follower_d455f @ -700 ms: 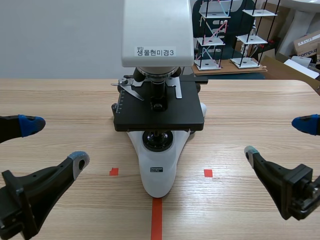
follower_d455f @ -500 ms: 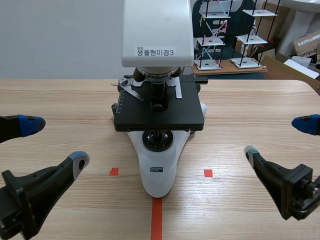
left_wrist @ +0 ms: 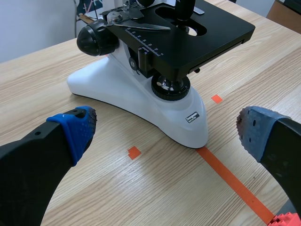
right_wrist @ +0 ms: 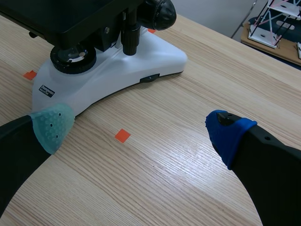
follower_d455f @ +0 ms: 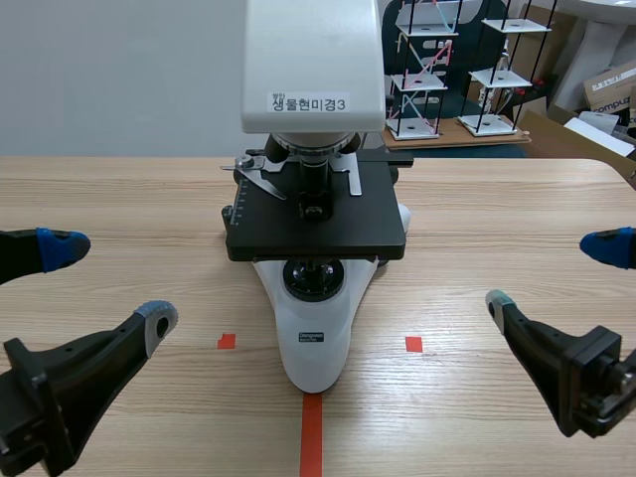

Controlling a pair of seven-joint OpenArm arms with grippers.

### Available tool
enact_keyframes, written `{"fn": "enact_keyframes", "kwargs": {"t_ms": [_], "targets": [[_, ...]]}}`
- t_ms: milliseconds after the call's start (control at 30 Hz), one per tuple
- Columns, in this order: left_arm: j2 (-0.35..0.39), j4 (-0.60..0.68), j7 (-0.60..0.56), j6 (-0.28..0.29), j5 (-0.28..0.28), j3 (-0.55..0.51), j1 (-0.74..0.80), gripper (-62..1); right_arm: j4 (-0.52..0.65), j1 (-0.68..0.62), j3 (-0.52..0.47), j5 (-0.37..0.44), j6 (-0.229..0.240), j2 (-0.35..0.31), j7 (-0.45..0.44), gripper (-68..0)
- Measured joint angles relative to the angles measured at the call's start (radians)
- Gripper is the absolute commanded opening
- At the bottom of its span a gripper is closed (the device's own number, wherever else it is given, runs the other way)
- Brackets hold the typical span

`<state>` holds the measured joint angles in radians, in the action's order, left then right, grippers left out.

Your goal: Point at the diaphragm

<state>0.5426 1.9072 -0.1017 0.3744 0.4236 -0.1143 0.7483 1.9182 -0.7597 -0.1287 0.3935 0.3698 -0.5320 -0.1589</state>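
Wood-grain table (follower_d455f: pixel 517 219) runs wide on both sides of the microscope (follower_d455f: pixel 314 199), which stands dead centre at your 12 o'clock, its white base (follower_d455f: pixel 316 343) nosing onto the orange tape line (follower_d455f: pixel 312 432). The diaphragm (follower_d455f: pixel 315 263) is tucked under the black stage (follower_d455f: pixel 316 224), over the round light port (follower_d455f: pixel 314 280); the stage's front edge overhangs it and little of it shows.

Your left gripper (follower_d455f: pixel 108 283) hangs at 8 o'clock from the base, jaws spread wide and holding nothing. Your right gripper (follower_d455f: pixel 553 273) hangs at 4 o'clock, likewise released and bare. Both sit well apart from the microscope, with bare wood and one tape square (follower_d455f: pixel 227 341) or (follower_d455f: pixel 413 344) between each and the base.

Watch the focus knobs: one juts from the left flank (left_wrist: pixel 96 40), one from the right (right_wrist: pixel 160 13). At 1 o'clock beyond the table's far edge stand small rack models (follower_d455f: pixel 427 70).
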Motion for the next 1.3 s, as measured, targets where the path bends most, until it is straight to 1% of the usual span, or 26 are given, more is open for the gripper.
{"fn": "enact_keyframes", "kwargs": {"t_ms": [100, 133, 167, 233, 267, 367, 400, 433, 567, 633, 700, 833, 900, 967, 1133, 1300], "targets": [[0.0, 0.0, 0.0, 0.0, 0.0, 0.0, 0.0, 1.1, 0.0, 0.0, 0.0, 0.0, 0.0, 0.0, 0.0, -5.8], [0.0, 0.0, -0.002, 0.0, 0.0, 0.0, 0.0, -2.2, 0.0, 0.0, 0.0, 0.0, 0.0, 0.0, 0.0, -5.8], [0.0, -0.002, -0.015, 0.0, 0.0, 0.0, 0.0, -7.6, 0.0, 0.0, 0.0, 0.0, 0.0, 0.0, 0.0, -5.8], [0.0, -0.021, -0.074, 0.0, 0.0, 0.0, 0.0, -23.4, 0.0, 0.0, 0.0, 0.0, 0.0, 0.0, 0.0, -5.8], [0.0, -0.039, -0.098, 0.0, -0.001, 0.0, 0.0, -29.9, 0.0, 0.0, 0.0, 0.0, 0.0, 0.0, 0.0, -5.8], [-0.001, -0.116, -0.144, 0.0, -0.004, 0.0, 0.0, -42.7, 0.0, 0.0, 0.0, 0.0, 0.0, 0.0, 0.0, -5.8], [-0.002, -0.141, -0.157, 0.0, -0.006, 0.0, 0.0, -46.3, 0.0, 0.0, 0.0, 0.0, 0.0, 0.0, 0.0, -5.8], [-0.003, -0.163, -0.169, 0.0, -0.007, 0.0, 0.0, -48.5, 0.0, 0.0, 0.0, 0.0, 0.0, 0.0, 0.0, -5.8], [0.0, -0.254, -0.255, 0.002, -0.007, 0.01, -0.028, -54.0, 0.0, 0.0, 0.0, 0.0, 0.0, 0.0, 0.0, -5.8], [0.013, -0.309, -0.271, 0.003, -0.014, 0.037, -0.068, -57.4, 0.0, 0.0, 0.0, 0.0, 0.0, 0.0, 0.0, -5.8], [0.018, -0.369, -0.278, 0.003, -0.053, 0.068, -0.117, -57.3, 0.0, 0.0, 0.0, 0.0, 0.0, 0.0, 0.0, -5.8], [0.017, -0.496, -0.332, 0.005, -0.163, 0.117, -0.215, -57.3, 0.0, 0.0, 0.0, 0.0, 0.0, 0.0, 0.0, -5.8], [0.017, -0.562, -0.408, 0.007, -0.213, 0.136, -0.259, -57.3, 0.0, 0.0, 0.0, 0.0, 0.0, 0.0, 0.0, -5.8], [0.021, -0.63, -0.505, 0.007, -0.238, 0.159, -0.299, -57.3, 0.0, 0.0, 0.0, 0.0, 0.0, 0.0, 0.0, -5.8], [0.061, -0.82, -0.706, 0.007, -0.244, 0.287, -0.391, -57.3, 0.0, 0.0, 0.0, 0.0, 0.0, 0.0, 0.0, -5.8], [0.063, -1.062, -0.875, 0.007, -0.244, 0.48, -0.533, -57.3, 0.0, 0.0, 0.0, 0.0, 0.0, 0.0, 0.0, -5.8]]}}
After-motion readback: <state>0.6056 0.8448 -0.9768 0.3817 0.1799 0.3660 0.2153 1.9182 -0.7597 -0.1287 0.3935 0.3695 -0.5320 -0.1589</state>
